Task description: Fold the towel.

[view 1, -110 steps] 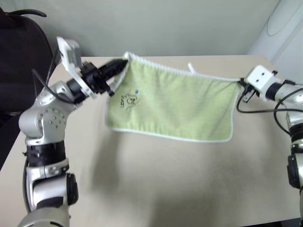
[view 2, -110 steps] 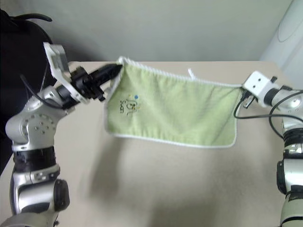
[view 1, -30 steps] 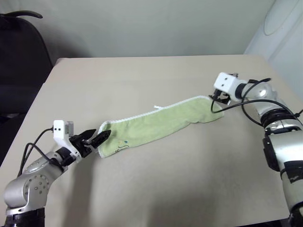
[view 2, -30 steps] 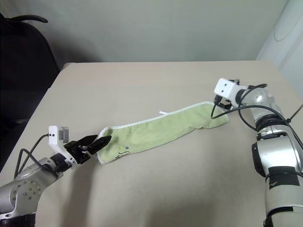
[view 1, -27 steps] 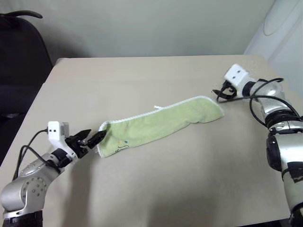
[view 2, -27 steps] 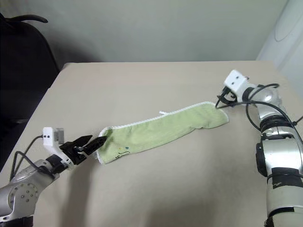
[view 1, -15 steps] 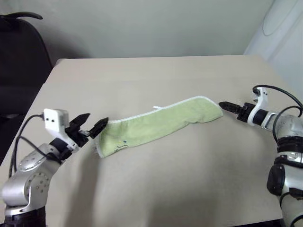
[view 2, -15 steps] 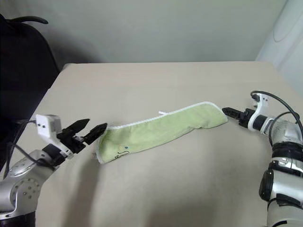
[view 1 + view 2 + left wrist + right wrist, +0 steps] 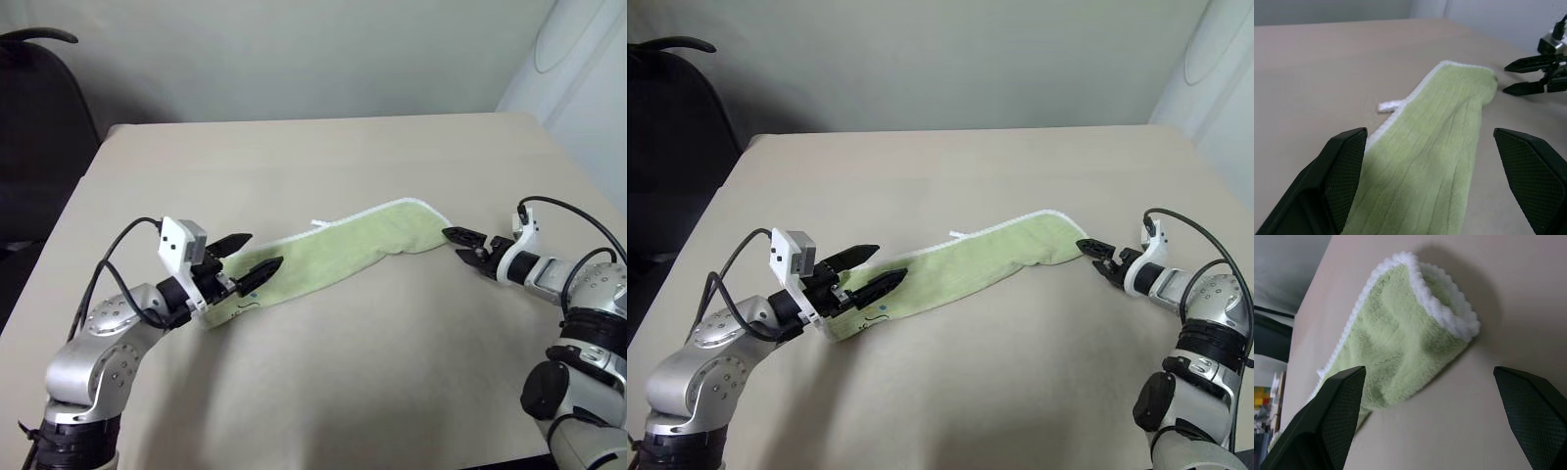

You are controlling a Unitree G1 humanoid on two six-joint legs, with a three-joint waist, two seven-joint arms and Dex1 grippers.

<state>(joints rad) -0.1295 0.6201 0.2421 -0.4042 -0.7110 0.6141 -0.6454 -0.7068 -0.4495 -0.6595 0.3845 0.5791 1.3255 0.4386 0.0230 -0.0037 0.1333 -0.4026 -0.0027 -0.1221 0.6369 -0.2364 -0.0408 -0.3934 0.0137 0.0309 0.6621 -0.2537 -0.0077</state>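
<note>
The beige counter is carrying everything, with a black chair standing past its left edge. The towel is lying on the counter near its middle, as a long, narrow band running on a slant from the near left up toward the far right. It is looking doubled lengthwise: light green, ribbed terry, with white stitched edging tracing its far long edge and curling round the right end, where the cloth is rolling over on itself. A small white loop is sticking out from the far edge, about midway along. A dark embroidered mark is peeking out at the near-left end, mostly hidden.

The left hand is hovering over the towel's left end, its two black fingers standing wide apart and gripping nothing. The right hand is sitting just beside the towel's right end, apart from the cloth, fingers likewise spread and empty.
</note>
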